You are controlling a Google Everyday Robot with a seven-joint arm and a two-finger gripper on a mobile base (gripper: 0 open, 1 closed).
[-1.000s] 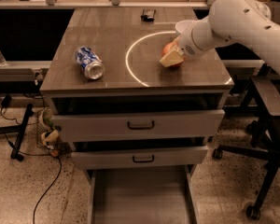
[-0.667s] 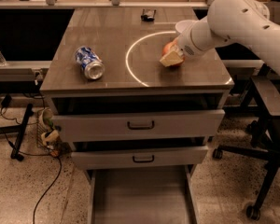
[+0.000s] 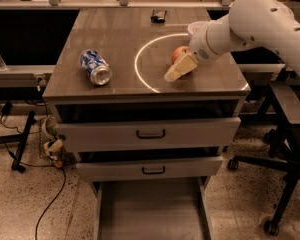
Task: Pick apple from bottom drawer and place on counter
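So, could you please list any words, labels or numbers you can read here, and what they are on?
None can be read.
Blue-and-white can on the counter: print too blurred to read.
The pincer sits by the apple; no marking shows on it.

Likely a robotics lab or workshop. A grey drawer cabinet (image 3: 150, 134) stands on a speckled hard floor (image 3: 20, 204). A loose black cable (image 3: 56, 191) trails at near left, and a wheeled office chair (image 3: 290, 109) sits at right. A white robot arm (image 3: 260, 24) holds its gripper (image 3: 182, 66) over the right side of the counter (image 3: 115, 44).
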